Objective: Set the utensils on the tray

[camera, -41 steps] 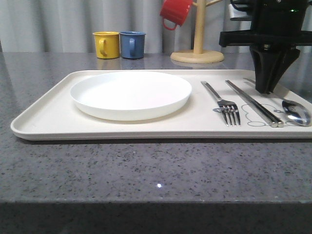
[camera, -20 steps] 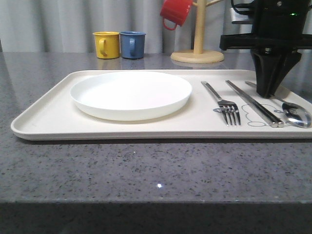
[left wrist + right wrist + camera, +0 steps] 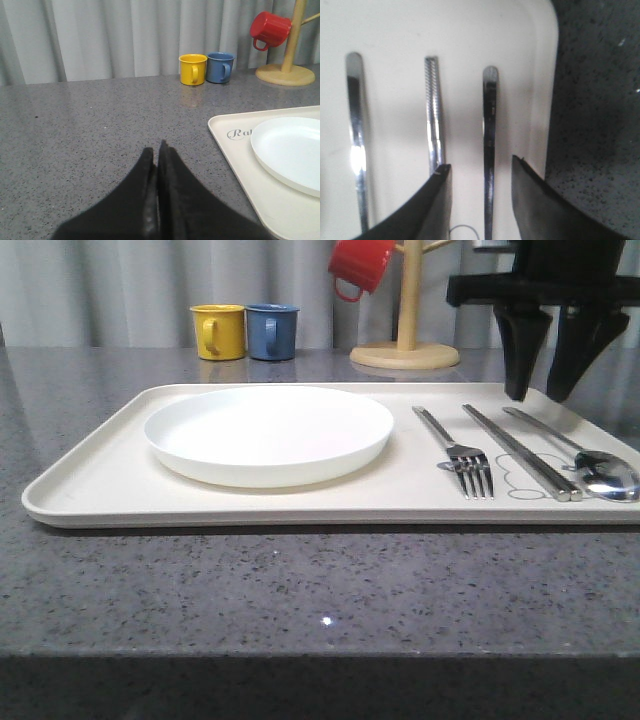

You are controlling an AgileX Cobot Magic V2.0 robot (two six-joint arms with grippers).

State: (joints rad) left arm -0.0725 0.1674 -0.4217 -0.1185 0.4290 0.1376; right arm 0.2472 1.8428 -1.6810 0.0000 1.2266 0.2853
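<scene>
In the front view the tray (image 3: 90, 490) lies along the near edge of the bench (image 3: 300, 590), with the plate (image 3: 268, 433) toward its left end and the fork (image 3: 455, 448), the chopsticks (image 3: 520, 452) and the spoon (image 3: 580, 452) side by side toward its right end, each apart from the next. The right end effector (image 3: 545, 390) hangs above the spoon's handle near the tray's far right corner, fingers apart and pointing straight down, touching nothing. All three utensils appear to be on the tray, so the step in hand looks like release and retreat; done well, that means lifting straight up so neither finger clips the spoon handle or the chopsticks beside it. Beyond the tray's far edge stand a yellow mug (image 3: 218, 331) and a blue mug (image 3: 272, 331), and a red mug (image 3: 360, 265) hangs on a wooden stand (image 3: 405, 352). In the left wrist view the left end effector (image 3: 156, 155) is closed on nothing, fingers together, held well up and level over bare bench just off the tray's left edge. In the right wrist view the open fingers (image 3: 440, 200) straddle the spoon's handle, with the chopsticks next to it and the fork handle further in from the tray's right rim.
</scene>
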